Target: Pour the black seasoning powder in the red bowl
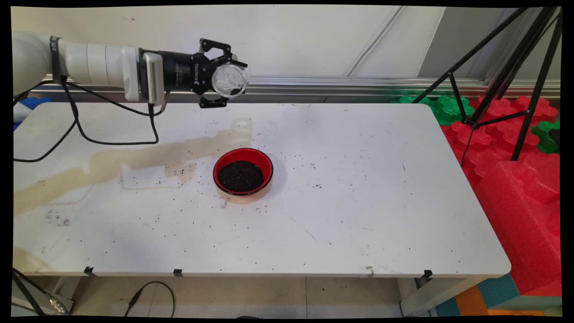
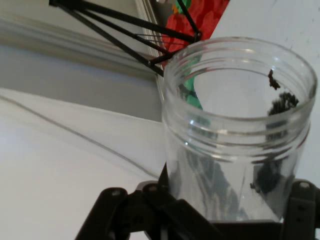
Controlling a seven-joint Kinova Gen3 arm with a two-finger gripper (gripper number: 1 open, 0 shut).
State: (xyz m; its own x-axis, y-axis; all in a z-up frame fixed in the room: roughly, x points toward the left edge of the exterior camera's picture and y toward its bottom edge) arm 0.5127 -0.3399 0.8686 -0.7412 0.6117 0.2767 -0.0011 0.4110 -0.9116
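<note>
**Inspector:** Clear plastic jar (image 1: 230, 80), held on its side above the table's far edge, mouth turned toward the camera. It is nearly empty; a few dark crumbs cling inside.

**Clerk:** And the claw?

**Inspector:** The gripper (image 1: 214, 74) is clamped across the jar's body, one finger above, one below.

**Clerk:** What lies beneath?

**Inspector:** A red bowl (image 1: 243, 172) filled with dark granules, standing mid-table, well apart from the jar. Loose grains and the arm's brownish shadow (image 1: 134, 159) mark the white table (image 1: 358, 202).

**Clerk:** Risks?

**Inspector:** In my judgement, smooth plastic may slip between the fingers, and the leftover crumbs could fall outside the bowl, since the jar hangs behind it.
</note>
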